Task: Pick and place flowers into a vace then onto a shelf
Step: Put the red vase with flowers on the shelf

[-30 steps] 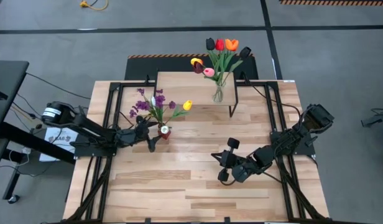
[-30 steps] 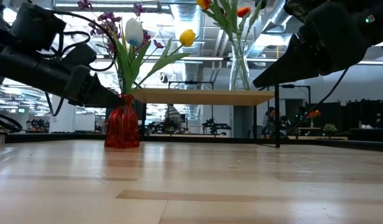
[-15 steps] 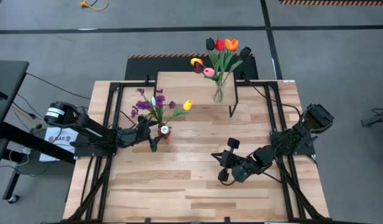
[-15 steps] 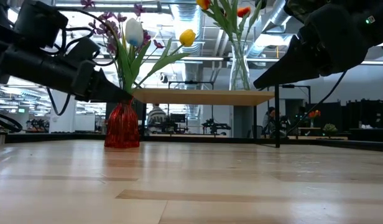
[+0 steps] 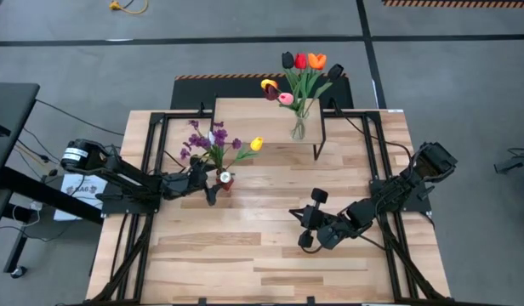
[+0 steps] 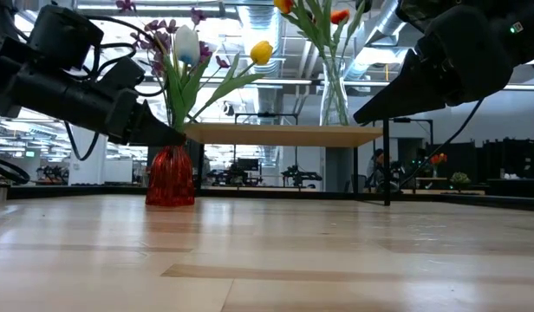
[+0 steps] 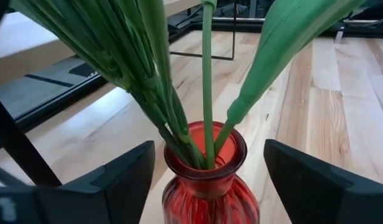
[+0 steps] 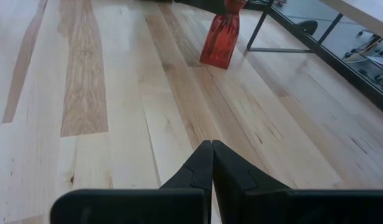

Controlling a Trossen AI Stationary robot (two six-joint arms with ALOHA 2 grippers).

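A red ribbed vase (image 5: 225,180) stands on its base on the plank table. It holds purple blossoms (image 5: 196,141), a white tulip (image 5: 210,137) and a yellow tulip (image 5: 256,144). My left gripper (image 7: 207,186) is open and comes level from the table's left. Its fingers (image 7: 126,183) stand either side of the vase's neck (image 7: 207,155), with a narrow gap on each side. A clear glass vase (image 5: 298,127) with several tulips stands on the shelf (image 5: 249,115). My right gripper (image 8: 211,163) is shut, clear of the table (image 6: 358,117) at centre right, and points toward the red vase (image 8: 221,38).
The shelf's thin black legs (image 5: 320,140) stand just beyond and to the right of the red vase. Bare planks (image 5: 245,246) stretch across the near half of the table between the two arms. Black frame rails (image 5: 147,153) run along both sides of the table.
My left gripper has edged a little toward the red vase's neck, staying open. The vase has not moved, but its purple blossoms have shifted slightly.
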